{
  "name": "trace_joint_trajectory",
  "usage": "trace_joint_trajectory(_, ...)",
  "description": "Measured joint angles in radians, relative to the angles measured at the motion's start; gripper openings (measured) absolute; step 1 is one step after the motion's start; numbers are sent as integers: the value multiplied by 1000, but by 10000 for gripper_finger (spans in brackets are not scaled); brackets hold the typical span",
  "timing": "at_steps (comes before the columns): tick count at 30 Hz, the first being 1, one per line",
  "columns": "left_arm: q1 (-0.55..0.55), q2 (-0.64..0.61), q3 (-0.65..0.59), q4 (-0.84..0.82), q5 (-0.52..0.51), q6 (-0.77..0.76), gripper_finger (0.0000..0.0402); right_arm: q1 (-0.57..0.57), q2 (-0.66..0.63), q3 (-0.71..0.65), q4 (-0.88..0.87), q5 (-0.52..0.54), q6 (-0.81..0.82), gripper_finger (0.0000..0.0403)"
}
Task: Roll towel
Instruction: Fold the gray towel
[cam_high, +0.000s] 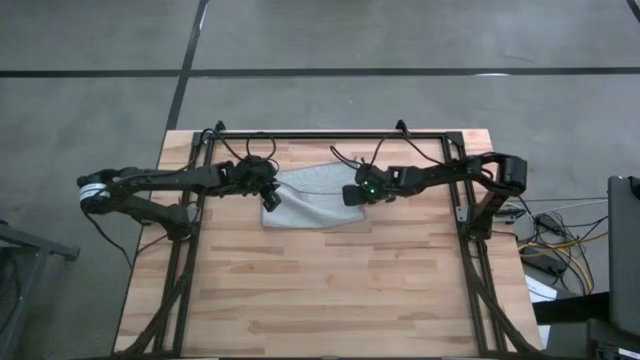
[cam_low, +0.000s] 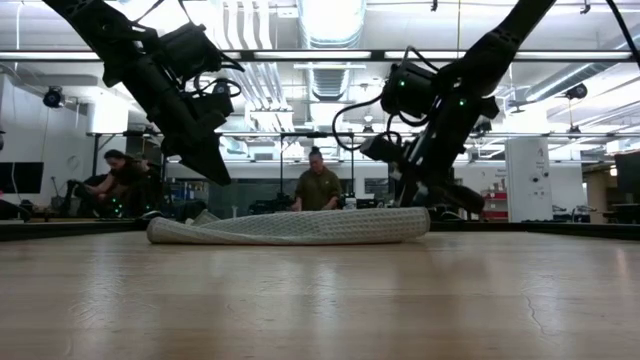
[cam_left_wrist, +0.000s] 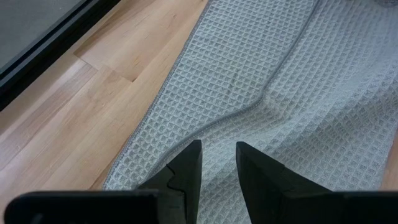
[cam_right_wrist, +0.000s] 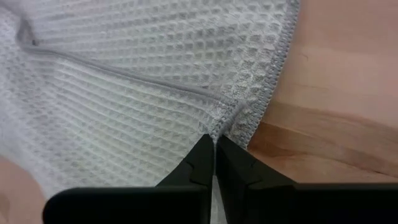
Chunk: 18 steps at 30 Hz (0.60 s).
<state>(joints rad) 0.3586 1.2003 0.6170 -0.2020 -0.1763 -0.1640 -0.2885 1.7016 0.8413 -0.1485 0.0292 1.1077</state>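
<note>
The light grey-blue waffle-weave towel (cam_high: 312, 202) lies folded in layers on the wooden table toward its far side. In the low view it is a long, low bundle (cam_low: 290, 227). My left gripper (cam_left_wrist: 217, 152) hovers open just above the towel's left end (cam_low: 218, 178), touching nothing; a hemmed upper edge (cam_left_wrist: 249, 106) runs across in front of it. My right gripper (cam_right_wrist: 214, 140) is at the towel's right end (cam_high: 352, 196), shut on the cloth. My right gripper pinches the towel between its two shut fingers at the hemmed right edge (cam_right_wrist: 235, 117), where the cloth puckers into a small fold. The fingers slant down from the table's right side. The towel rests on the table, slack.
A dark metal frame (cam_high: 330, 134) runs along the table's far edge and down both sides. Bare wood (cam_high: 320, 290) spreads toward the near edge. People (cam_low: 318, 188) are in the room beyond the table.
</note>
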Motion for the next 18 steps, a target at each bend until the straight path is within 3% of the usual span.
trace_joint_trajectory(18, 0, 0, 0, 0, 0, 0, 104, 0, -40, 0, -3, 42, 2, 9)
